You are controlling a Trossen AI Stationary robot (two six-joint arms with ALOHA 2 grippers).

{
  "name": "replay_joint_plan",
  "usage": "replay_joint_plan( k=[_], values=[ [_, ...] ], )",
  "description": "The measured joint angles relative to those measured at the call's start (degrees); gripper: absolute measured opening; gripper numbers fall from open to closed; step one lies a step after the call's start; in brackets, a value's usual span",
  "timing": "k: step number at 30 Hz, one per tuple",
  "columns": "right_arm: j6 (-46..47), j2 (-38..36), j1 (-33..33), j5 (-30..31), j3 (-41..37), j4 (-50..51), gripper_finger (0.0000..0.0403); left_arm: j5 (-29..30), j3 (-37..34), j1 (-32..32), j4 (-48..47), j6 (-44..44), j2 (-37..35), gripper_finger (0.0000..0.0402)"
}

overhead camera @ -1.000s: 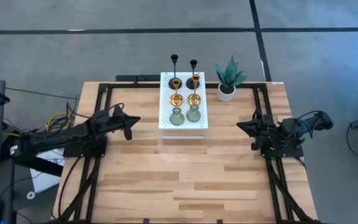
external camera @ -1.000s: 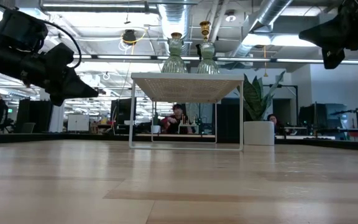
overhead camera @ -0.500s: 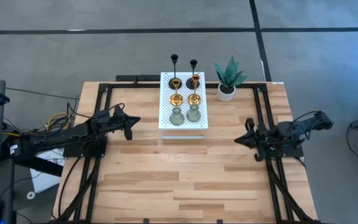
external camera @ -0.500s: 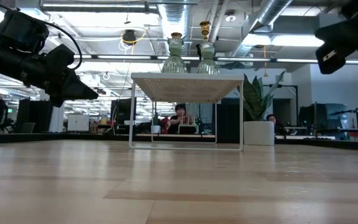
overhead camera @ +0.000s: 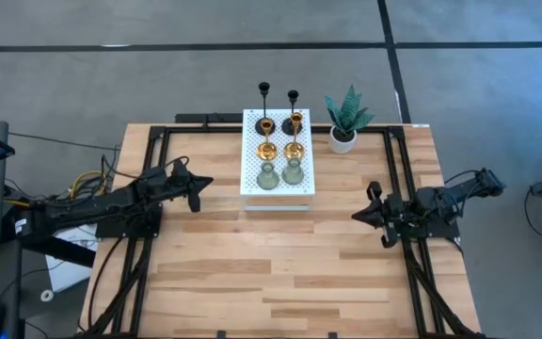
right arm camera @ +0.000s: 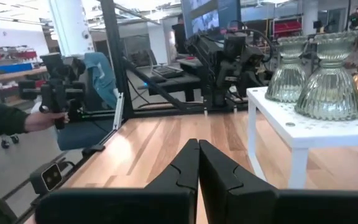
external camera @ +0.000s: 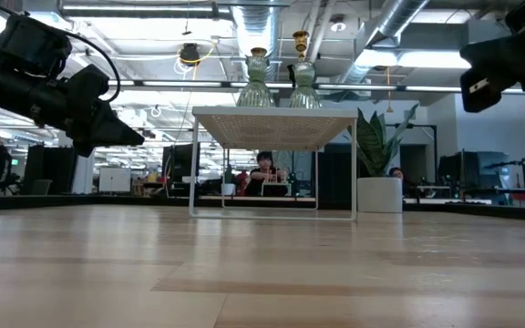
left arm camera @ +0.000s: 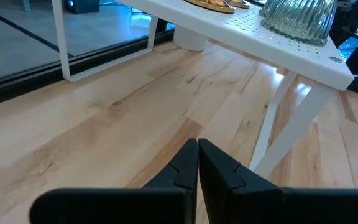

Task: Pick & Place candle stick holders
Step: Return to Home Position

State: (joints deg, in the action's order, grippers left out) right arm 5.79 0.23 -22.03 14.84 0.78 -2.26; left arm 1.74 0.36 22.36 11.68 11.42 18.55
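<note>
Six candle stick holders stand by their round bases on a white perforated stand (overhead camera: 301, 184) at the table's far middle: two slim black ones (overhead camera: 264, 90) at the back, two gold ones (overhead camera: 266, 146) in the middle, two pale grey-green ones (overhead camera: 268, 176) in front. The grey-green pair also shows in the right wrist view (right arm camera: 328, 84). My left gripper (overhead camera: 205, 181) hovers shut and empty left of the stand. My right gripper (overhead camera: 358, 217) hovers shut and empty to the right of the stand and nearer the table's front.
A green potted plant in a white pot (overhead camera: 343, 139) stands right of the stand. The wooden table (overhead camera: 271, 273) stretches bare toward its near edge. Black frame rails (overhead camera: 149, 254) run along both sides. A person's hand (right arm camera: 42, 118) holds a device beyond the table.
My right gripper has moved toward the table's near edge and a little toward its left, staying shut. My left gripper has kept still.
</note>
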Motion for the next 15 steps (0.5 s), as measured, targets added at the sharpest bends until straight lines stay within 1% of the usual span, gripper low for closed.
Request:
replay_joint_plan(
  k=[12, 15],
  values=[
    [-0.36, 0.02, 0.03, 0.0, 0.0, 0.09, 0.0, 0.0, 0.0, 0.01, 0.0, -0.04, 0.0, 0.0012],
    [-0.36, 0.02, 0.03, 0.01, 0.0, 0.11, 0.0, -0.02, 0.0, -0.01, 0.26, -1.53, -0.02, 0.0012]
  ],
)
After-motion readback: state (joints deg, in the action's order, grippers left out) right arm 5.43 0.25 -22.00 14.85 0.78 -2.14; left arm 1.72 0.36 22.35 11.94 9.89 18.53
